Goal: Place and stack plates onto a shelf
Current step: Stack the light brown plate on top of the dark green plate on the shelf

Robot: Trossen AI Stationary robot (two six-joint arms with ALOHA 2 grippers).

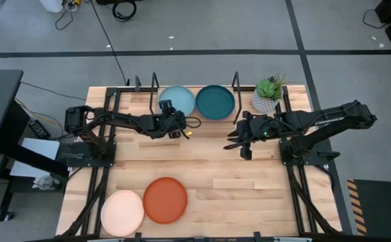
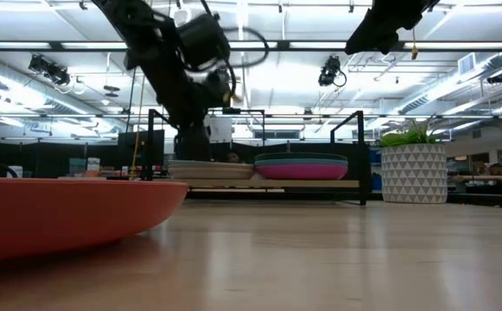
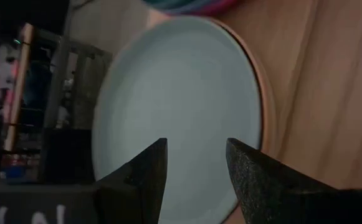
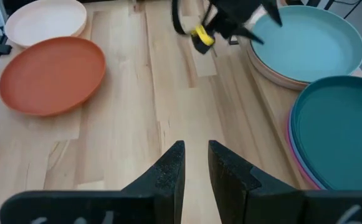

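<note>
The shelf (image 1: 236, 84) stands at the table's far edge and carries two stacks. A light teal plate (image 1: 179, 99) tops the left stack, over a tan plate (image 3: 266, 118). A dark teal plate (image 1: 215, 101) tops the right stack, over a pink one (image 2: 302, 171). My left gripper (image 3: 196, 155) is open, and its fingers stand over the light teal plate's near part. My right gripper (image 4: 196, 155) hangs over bare wood to the right of the table's middle, open by a narrow gap. An orange plate (image 1: 165, 199) and a cream plate (image 1: 122, 212) lie flat at the near edge.
A potted green plant (image 1: 269, 94) in a white patterned pot stands just right of the shelf, close behind my right arm. The shelf's black posts (image 2: 360, 155) rise beside the stacks. Bare wood (image 1: 249, 188) lies between the grippers and the two near plates.
</note>
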